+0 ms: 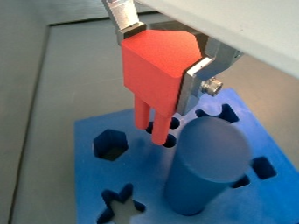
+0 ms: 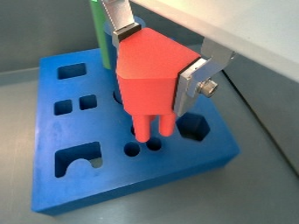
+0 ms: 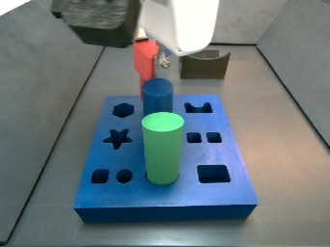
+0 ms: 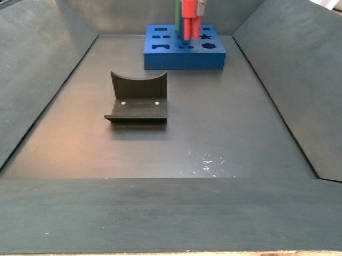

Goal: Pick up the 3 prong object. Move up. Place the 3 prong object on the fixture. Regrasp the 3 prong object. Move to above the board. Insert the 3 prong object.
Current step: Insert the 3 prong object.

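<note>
Two jaws (image 2: 160,80) clamp the 3 prong object (image 2: 152,77) above the board (image 2: 70,171) (grey floor (image 4: 201,140) around).

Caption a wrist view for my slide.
Gripper holds the red three-prong piece with prongs just above small round holes in the blue board.

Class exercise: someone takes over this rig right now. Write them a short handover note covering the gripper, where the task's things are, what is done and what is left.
Gripper: shut on the 3 prong object, over the board.
Prongs point down, tips at the small round holes; whether they have entered is unclear.
Fixture: empty, apart from the board.
Blue cylinder and green cylinder stand in the board.
Done: pick, fixture placement, regrasp, move above the board.
Left: push the prongs home, then release.
</note>
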